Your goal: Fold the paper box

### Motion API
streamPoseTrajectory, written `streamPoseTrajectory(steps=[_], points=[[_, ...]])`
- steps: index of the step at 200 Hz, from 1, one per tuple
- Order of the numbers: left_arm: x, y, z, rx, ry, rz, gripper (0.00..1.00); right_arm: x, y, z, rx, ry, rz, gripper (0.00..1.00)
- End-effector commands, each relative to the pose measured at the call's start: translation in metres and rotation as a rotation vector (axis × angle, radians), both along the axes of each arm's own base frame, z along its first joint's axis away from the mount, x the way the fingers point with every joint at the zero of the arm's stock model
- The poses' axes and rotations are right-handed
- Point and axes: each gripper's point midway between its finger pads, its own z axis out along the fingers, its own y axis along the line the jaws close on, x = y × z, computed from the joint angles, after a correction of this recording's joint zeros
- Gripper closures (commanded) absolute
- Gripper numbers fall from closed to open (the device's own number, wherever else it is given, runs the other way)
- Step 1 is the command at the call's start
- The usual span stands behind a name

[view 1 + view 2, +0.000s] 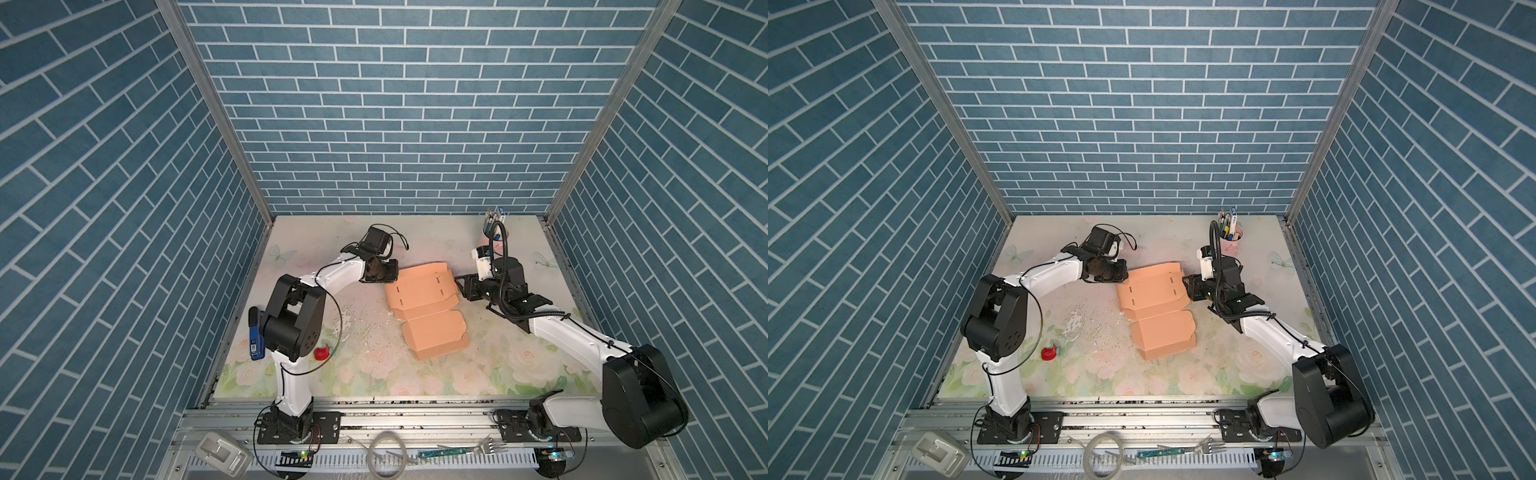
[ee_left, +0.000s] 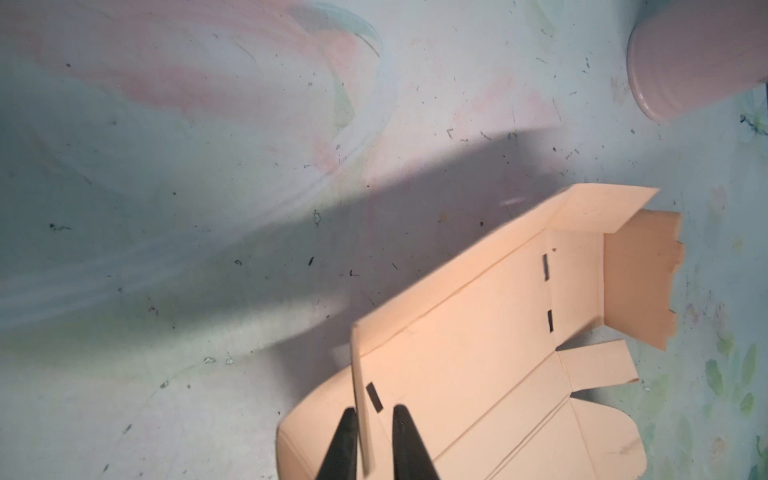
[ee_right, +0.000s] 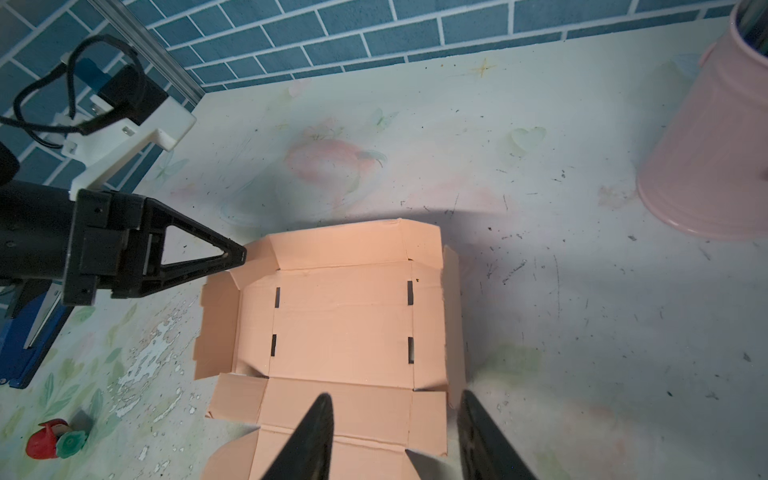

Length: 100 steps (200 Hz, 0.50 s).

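**Paper box part-formed; no wall locked yet**

The peach-orange, die-cut thin cardboard paper box [image 1: 419,301] lies mid-table on the floral-print mat [image 1: 332,374], between the two arms. Its far wall and both end flaps stand tilted up from the slotted base panel. All four slots show empty, so no tab is locked. The near lid section, with its rounded flap, is creased but unclosed.

Left gripper [image 2: 376,432]: jaws parted either side of an upright corner flap, a gap showing, not clamping. Right gripper [image 3: 395,395]: jaws part open astride the end flap on its side, holding nothing.

Judgement: under half done; wall locking and lid closure are outstanding.
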Motion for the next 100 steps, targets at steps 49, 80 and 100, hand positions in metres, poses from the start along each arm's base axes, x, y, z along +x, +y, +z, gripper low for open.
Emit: streamPoseTrajectory(steps=[49, 80, 100], points=[[-0.007, 0.028, 0.052, 0.014, -0.016, 0.150, 0.36, 0.006, 0.002, 0.004, -0.058, -0.023, 0.029, 0.51], [-0.028, 0.037, 0.035, -0.005, 0.047, 0.223, 0.36, 0.016, 0.007, 0.003, -0.067, -0.002, 0.034, 0.51], [-0.031, 0.037, 0.022, -0.029, 0.076, 0.277, 0.36, 0.021, 0.011, 0.002, -0.069, 0.018, 0.037, 0.51]])
